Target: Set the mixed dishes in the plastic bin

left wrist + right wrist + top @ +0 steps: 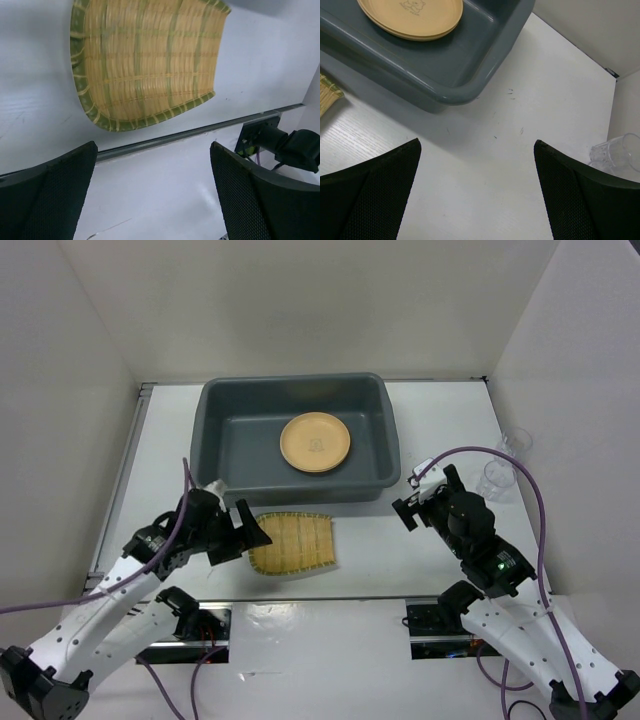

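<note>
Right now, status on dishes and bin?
Left gripper, right gripper open, empty. Plate in bin; bamboo tray, two cups on table. Nothing blocking tray.

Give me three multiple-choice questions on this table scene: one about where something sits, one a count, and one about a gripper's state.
1. Where is the bamboo tray?
A. on the table, in front of the plastic bin
B. inside the bin
C. leaning on the back wall

2. How many clear cups stand outside the bin?
A. none
B. two
C. four

3. The left gripper is:
A. shut on the tray
B. open and empty
C. shut on a cup

Answers:
1 A: the tray lies flat on the table, in front of the bin.
2 B: two stand near the table's right edge.
3 B: its fingers stand wide apart with nothing between them.
</note>
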Available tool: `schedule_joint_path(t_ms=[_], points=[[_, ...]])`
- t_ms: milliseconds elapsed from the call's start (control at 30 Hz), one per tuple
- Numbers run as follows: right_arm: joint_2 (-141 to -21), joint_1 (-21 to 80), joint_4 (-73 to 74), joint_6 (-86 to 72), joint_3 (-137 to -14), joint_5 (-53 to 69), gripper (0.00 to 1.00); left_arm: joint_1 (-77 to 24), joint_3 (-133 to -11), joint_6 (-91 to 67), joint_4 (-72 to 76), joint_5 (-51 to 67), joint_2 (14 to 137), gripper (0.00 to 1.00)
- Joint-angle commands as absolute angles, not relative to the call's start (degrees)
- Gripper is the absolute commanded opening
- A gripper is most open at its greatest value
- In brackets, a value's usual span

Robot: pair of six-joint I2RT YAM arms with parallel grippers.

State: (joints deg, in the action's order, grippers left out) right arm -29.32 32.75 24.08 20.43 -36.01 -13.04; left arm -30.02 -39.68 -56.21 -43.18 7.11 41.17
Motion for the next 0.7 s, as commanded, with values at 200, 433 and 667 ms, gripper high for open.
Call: schedule_joint_path(t_ms=[200, 433, 667], points=[[-29.36, 33.13, 22.85, 20.13, -35.86, -12.92, 0.98, -31.46, -26.46, -64.42, -34.36, 7.13, 32.79, 1.0], [-28.83, 33.13, 22.85, 20.13, -35.86, -12.92, 0.98, -32.08, -25.93, -69.26, -35.33, -1.05, 36.82, 1.0], [-28.83, 33.13, 22.85, 20.13, -35.86, -12.92, 0.98, -32.08, -20.66, -71.45, -29.63, -2.82, 37.36, 1.0]])
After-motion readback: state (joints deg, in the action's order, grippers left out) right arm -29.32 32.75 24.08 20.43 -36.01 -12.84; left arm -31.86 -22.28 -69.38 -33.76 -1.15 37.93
